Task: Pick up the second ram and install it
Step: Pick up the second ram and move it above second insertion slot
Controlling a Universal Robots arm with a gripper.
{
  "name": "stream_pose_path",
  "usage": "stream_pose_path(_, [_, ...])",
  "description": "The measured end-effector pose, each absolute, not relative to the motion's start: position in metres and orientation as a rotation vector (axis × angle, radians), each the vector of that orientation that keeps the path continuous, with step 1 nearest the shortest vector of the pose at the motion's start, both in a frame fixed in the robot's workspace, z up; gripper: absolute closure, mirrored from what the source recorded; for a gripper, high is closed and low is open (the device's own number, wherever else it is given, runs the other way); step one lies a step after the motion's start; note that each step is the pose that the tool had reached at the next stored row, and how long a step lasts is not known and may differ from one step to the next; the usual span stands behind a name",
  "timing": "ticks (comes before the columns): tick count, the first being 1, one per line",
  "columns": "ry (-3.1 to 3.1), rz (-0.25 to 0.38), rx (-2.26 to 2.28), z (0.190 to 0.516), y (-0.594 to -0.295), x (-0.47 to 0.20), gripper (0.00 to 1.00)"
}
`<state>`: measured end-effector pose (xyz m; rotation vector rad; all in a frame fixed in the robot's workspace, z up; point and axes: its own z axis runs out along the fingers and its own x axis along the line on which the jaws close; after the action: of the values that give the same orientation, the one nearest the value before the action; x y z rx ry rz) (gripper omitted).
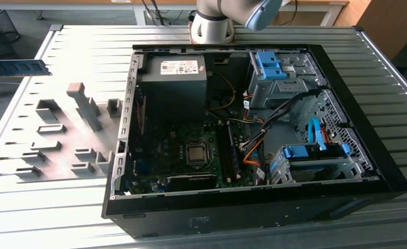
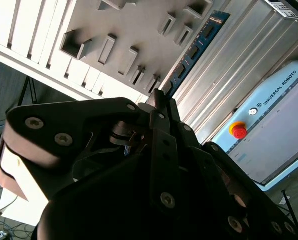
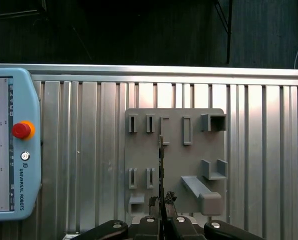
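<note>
The second ram is a thin blue circuit-board stick with dark chips. In the exterior view it hangs level in the air at the far left, above the table's left edge and away from the grey holder plate. In the second wrist view my gripper is shut on the middle of the ram, which sticks out past the dark fingers. The first wrist view shows the ram edge-on, over the holder plate, rising from the gripper.
An open black computer case lies on the slatted metal table, with the motherboard and its long black slot strips inside. The arm's base stands behind the case. A pale blue teach pendant lies beside the holder plate.
</note>
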<state>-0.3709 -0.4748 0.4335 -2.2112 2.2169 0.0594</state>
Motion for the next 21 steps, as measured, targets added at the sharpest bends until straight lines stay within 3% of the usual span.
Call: stream_pose_path(21, [2.217, 0.059, -2.211, 0.433, -0.475, -0.358, 0.86])
